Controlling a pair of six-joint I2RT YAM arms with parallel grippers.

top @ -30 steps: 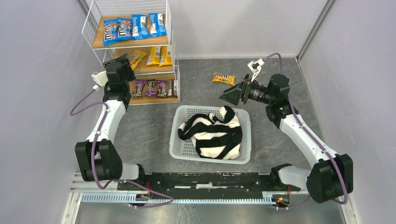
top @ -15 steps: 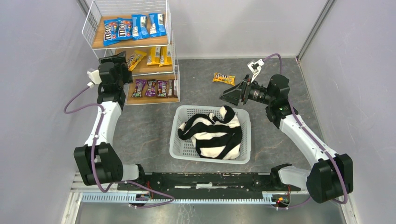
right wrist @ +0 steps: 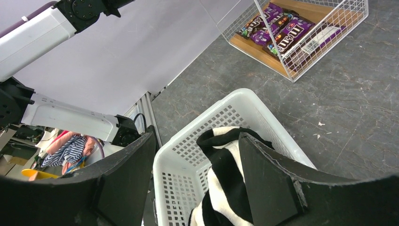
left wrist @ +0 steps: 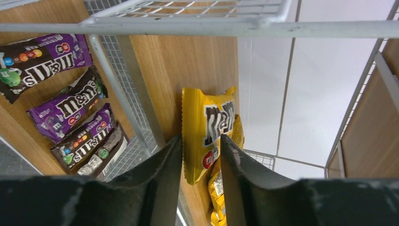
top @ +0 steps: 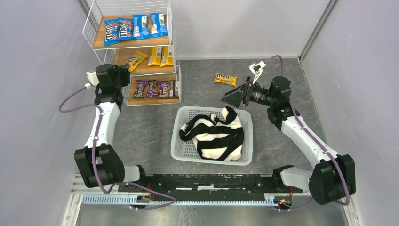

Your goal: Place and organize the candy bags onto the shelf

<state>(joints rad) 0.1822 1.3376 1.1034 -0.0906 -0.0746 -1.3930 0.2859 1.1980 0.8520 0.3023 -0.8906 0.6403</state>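
Note:
The shelf (top: 99, 43) stands at the back left. Blue candy bags (top: 134, 27) lie on its top board, yellow ones (top: 159, 55) on the middle board, purple-brown ones (top: 155, 88) on the bottom board. My left gripper (top: 125, 70) is closing at the shelf's left front. In the left wrist view its jaws (left wrist: 201, 139) stand apart, with a yellow bag (left wrist: 207, 125) at the middle board between them. One yellow-orange bag (top: 225, 79) lies on the floor. My right gripper (top: 230, 98) is open and empty, just below that bag and above the basket's far edge.
A white lattice basket (top: 181, 143) with a black-and-white striped cloth (top: 214, 134) sits in the middle of the floor. The right wrist view shows the basket (right wrist: 188, 150), the cloth (right wrist: 226, 179) and the shelf's bottom tier (right wrist: 291, 35). Grey walls close in both sides.
My left gripper has barely moved and is closing at the middle board, with the yellow bag between its jaws. The right arm has barely moved.

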